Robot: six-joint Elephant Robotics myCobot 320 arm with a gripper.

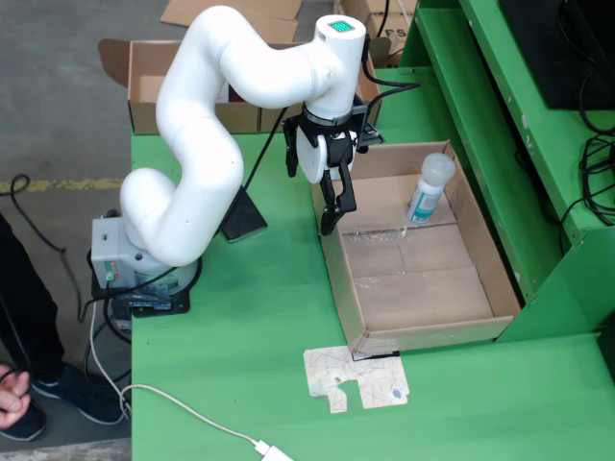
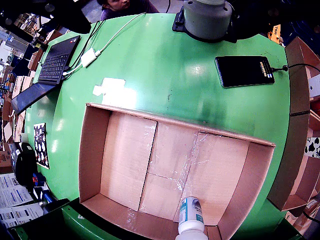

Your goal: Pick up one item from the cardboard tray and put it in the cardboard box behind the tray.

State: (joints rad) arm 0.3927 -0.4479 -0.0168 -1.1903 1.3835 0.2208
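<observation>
The green table [image 1: 250, 365] carries everything. In the fixed view the white arm [image 1: 207, 144] rises from its base at the left and bends over to the right. The shallow cardboard tray [image 1: 480, 259] lies to the right of the arm, and beyond it, at the table's far edge, the cardboard box [image 1: 144, 77] stands open. One bottle [image 1: 430, 187], white with a blue label, stands upright in the tray's far right part. The claw [image 1: 334, 216] hangs over the tray's left wall, holding nothing; how wide it stands cannot be told.
</observation>
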